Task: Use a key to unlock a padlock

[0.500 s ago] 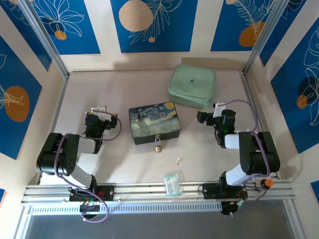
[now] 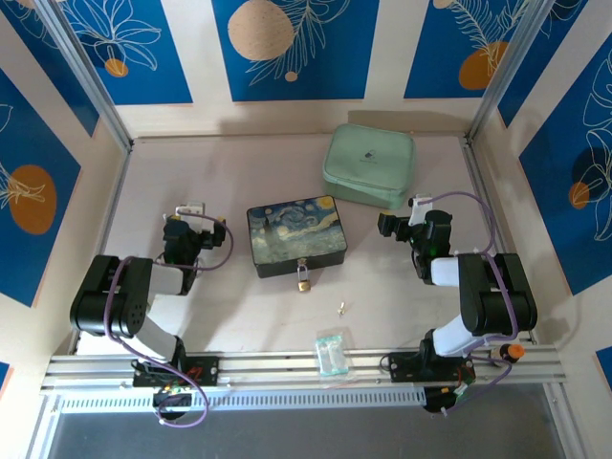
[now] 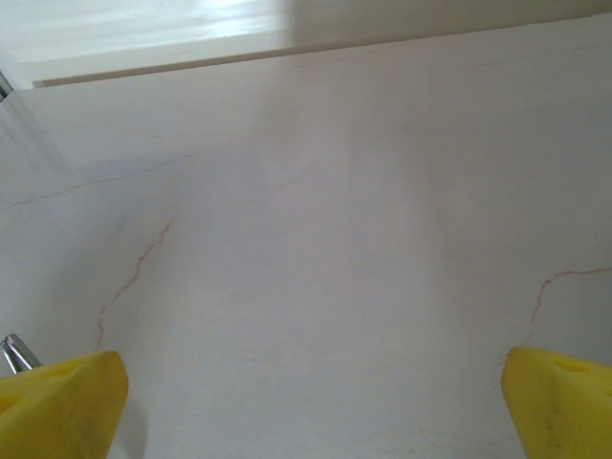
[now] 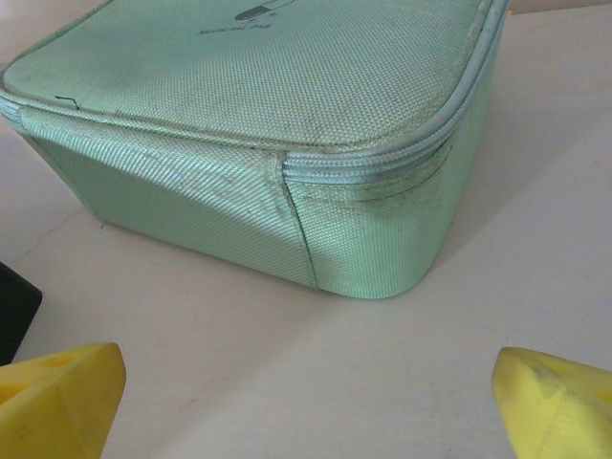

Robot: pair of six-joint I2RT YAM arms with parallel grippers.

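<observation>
A small brass padlock [image 2: 303, 279] hangs at the front edge of the Starry Night painted box [image 2: 295, 234] in the middle of the table. The tiny key [image 2: 341, 307] lies flat on the table a little to the right of and nearer than the padlock. My left gripper [image 2: 188, 226] rests left of the box, open, its yellow fingertips [image 3: 67, 402] wide apart over bare table. My right gripper [image 2: 400, 226] sits right of the box, open and empty, yellow fingertips [image 4: 559, 397] spread, facing a mint-green zip case [image 4: 277, 124].
The mint-green zip case [image 2: 369, 165] lies at the back right. A clear plastic packet [image 2: 332, 355] lies by the near rail. Walls enclose the table on three sides. A dark corner of the box [image 4: 14, 320] shows at the left edge of the right wrist view.
</observation>
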